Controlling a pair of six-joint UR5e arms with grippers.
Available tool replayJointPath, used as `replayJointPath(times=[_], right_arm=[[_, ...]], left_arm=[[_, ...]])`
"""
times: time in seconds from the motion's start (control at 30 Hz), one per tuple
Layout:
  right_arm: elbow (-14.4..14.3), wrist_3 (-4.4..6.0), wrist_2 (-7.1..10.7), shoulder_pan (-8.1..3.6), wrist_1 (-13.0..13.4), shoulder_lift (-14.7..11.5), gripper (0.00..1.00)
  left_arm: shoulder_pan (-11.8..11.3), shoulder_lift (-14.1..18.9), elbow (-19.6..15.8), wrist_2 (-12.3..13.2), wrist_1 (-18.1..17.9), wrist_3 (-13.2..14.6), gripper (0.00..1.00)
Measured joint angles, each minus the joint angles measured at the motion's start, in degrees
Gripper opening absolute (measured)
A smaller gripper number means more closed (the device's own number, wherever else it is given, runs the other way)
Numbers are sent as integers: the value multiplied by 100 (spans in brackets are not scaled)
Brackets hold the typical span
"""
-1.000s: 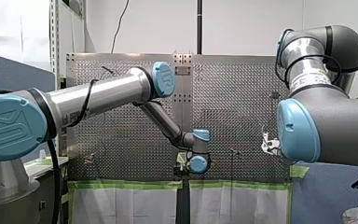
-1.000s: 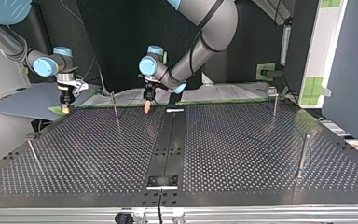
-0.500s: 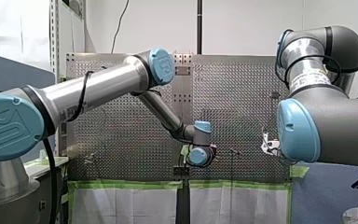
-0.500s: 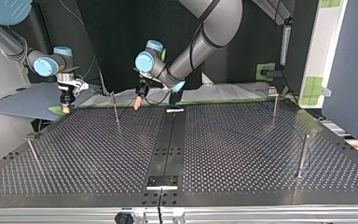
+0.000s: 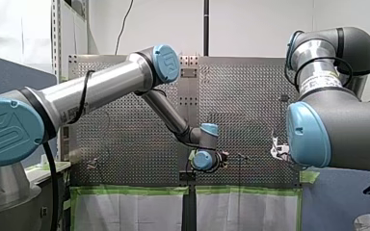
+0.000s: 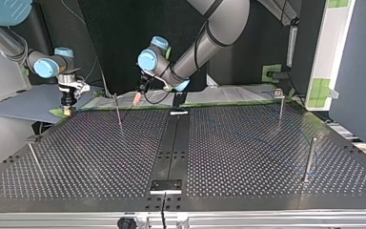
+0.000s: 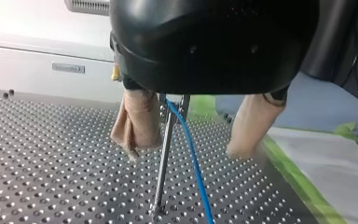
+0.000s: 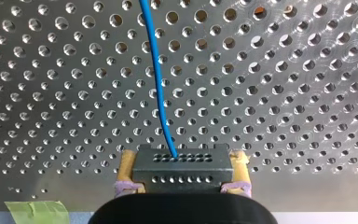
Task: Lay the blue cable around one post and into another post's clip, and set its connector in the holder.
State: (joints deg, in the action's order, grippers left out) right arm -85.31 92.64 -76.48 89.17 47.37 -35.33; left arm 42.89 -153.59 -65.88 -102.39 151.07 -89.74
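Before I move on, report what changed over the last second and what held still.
My left gripper swung toward the top view's left and tilted, nearing the thin post; the left wrist view shows that post and the blue cable between its open fingers. Nothing visibly grasped or released. My right gripper stayed in place, shut on the connector; the other posts unchanged.

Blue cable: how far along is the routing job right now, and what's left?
Looks done: the blue cable reaches the clip atop the thin post, though I cannot confirm it is seated; a wrap around a second post I cannot make out. In hand: my right claw grips the connector; my left claw is open and empty, that post showing between its fingers. Left: setting the connector down.
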Motion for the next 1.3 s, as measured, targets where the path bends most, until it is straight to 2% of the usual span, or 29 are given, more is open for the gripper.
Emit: replayJointPath(times=[0.23,0.9,1.3], right_arm=[[0,0,1,-2,-6,1,0],[0,51,53,-8,12,18,0],[0,54,64,-8,31,40,0]], left_arm=[[6,2,-1,99,19,15,100],[-41,1,-2,76,20,-55,100],[-77,2,57,-392,93,0,100]])
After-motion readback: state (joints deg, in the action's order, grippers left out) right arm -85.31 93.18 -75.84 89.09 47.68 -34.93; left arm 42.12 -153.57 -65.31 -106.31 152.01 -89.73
